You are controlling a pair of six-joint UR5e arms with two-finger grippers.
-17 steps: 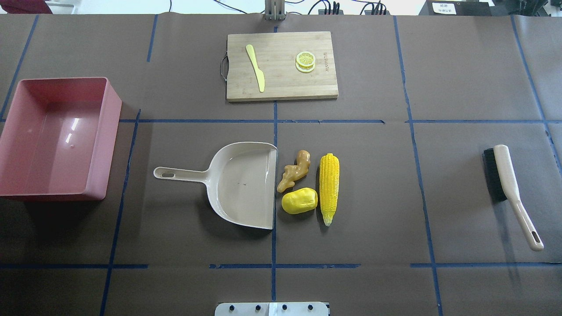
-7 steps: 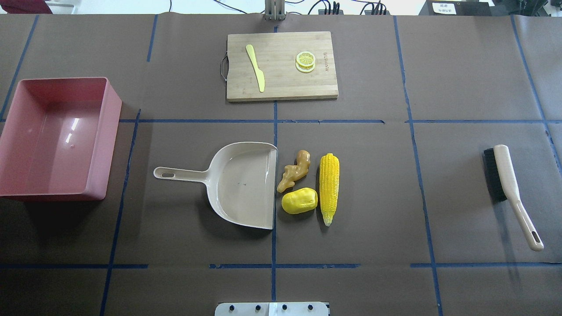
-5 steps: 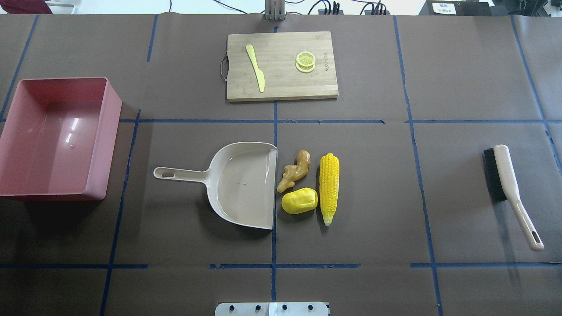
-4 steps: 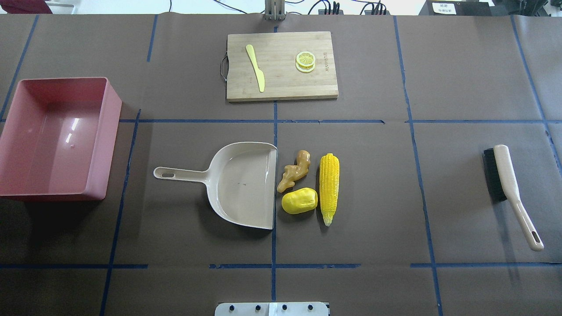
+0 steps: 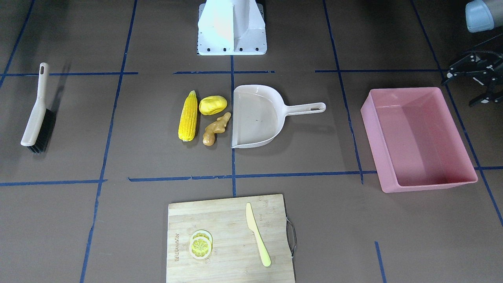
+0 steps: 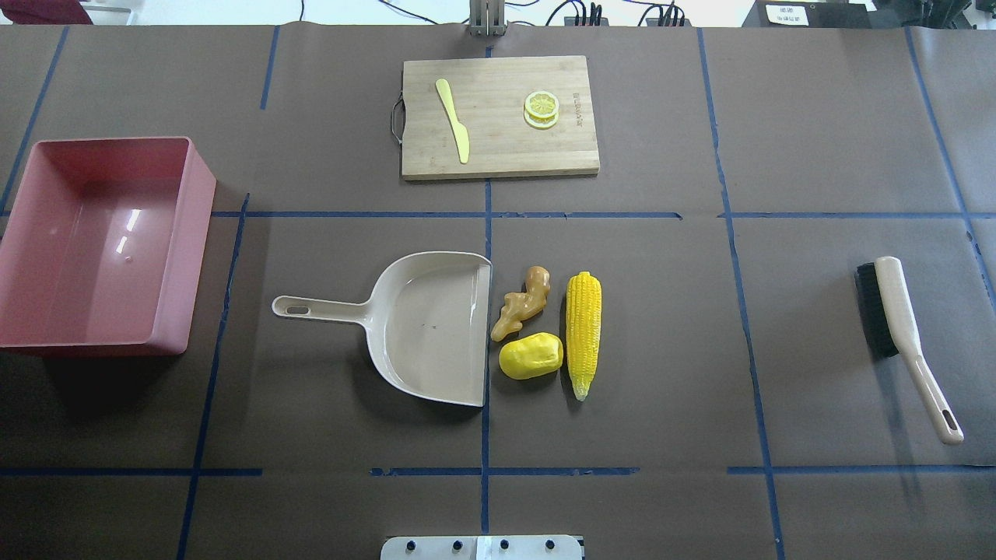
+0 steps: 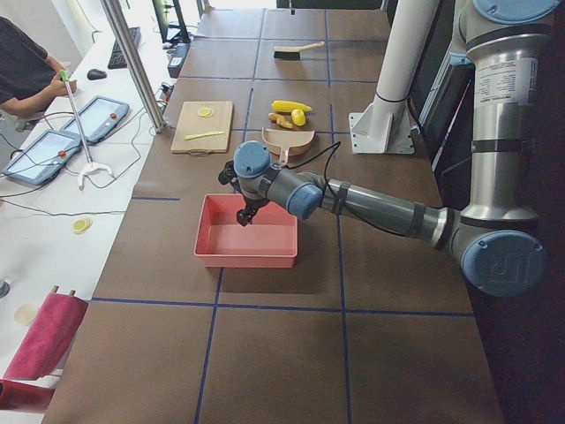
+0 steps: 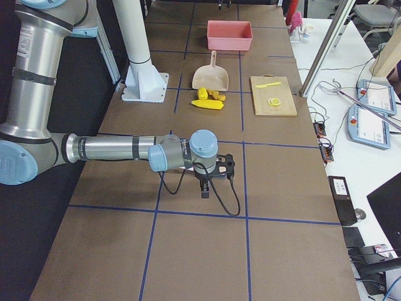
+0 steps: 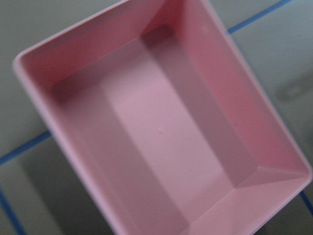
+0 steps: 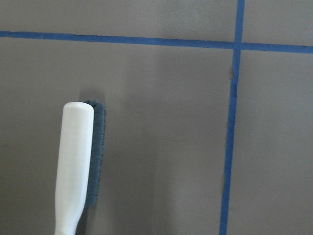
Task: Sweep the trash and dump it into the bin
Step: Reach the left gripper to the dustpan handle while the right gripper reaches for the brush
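The left arm is reaching out over the bin [image 6: 191, 257], the large pink tub that is sitting at the robot's left end of the surface [image 6: 661, 373]. The left pincer [image 7: 244, 217] is hanging above the tub's hollow without touching it, and in the front-facing view its dark fingers are showing spread wide with nothing between them. The left wrist camera is looking straight down into the tub's bare floor.

The trash is lying near the middle of the surface, just beside the open mouth of the beige dustpan [image 6: 428, 327]. The ginger root [image 6: 520, 303] and the yellow potato-like lump [image 6: 531, 355] are resting nearest the pan's lip, and the corn cob [image 6: 583, 330] is lying along their far side, close against the lump. None of the three is sitting inside the pan.

The right arm is stretching toward the robot's right end, where the brush [image 6: 895, 311] is lying flat. The right pincer [image 8: 210, 182] is hovering above it, and it is wide open.

Across the surface, a wooden cutting board [image 6: 498, 148] is carrying a pale yellow knife [image 6: 453, 120] and lemon slices [image 6: 541, 109].
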